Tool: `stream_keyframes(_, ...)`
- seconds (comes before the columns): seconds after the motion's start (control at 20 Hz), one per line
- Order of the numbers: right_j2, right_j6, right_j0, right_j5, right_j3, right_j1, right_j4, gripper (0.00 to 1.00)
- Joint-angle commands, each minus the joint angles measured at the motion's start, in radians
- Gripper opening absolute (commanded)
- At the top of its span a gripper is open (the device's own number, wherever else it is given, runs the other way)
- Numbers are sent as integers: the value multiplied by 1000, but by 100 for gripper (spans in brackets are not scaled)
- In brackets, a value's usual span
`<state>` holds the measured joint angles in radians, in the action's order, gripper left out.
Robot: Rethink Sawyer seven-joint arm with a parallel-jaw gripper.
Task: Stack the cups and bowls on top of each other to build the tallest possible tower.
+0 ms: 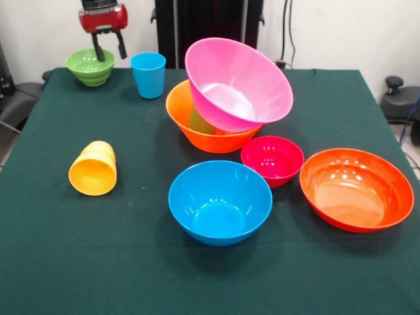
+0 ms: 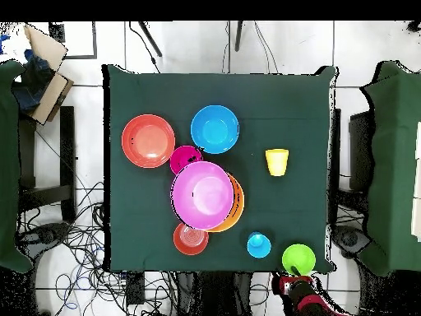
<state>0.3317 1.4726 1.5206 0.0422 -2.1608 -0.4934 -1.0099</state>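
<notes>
My pincer (image 1: 109,51) hangs spread, tips astride the right rim of the small green bowl (image 1: 90,65) in the far left corner, gripping nothing. The bowl looks light, stiff and glossy, likely slippery. I judge a pinch across the rim wall safest. The blue cup (image 1: 148,75) stands just right.

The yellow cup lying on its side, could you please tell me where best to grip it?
Across the tapered wall of the yellow cup, from above. It lies tipped with its mouth facing the front camera, so the rim gives no purchase from overhead; the rounded sides do.
</notes>
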Motion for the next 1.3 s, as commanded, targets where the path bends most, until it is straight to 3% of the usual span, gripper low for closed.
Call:
stream_keyframes(0.05, 107, 40, -44, 104, 71, -39, 64, 100)
stream_keyframes(0.35, 124, 19, -45, 123, 71, -75, 97, 100)
stream_keyframes(0.7, 96, 41, -84, 82, 94, -71, 87, 100)
stream_keyframes(1.0, -4, 103, -192, -38, 177, 19, 37, 100)
stream_keyframes(1.3, -7, 82, -188, -3, 167, 6, 42, 100)
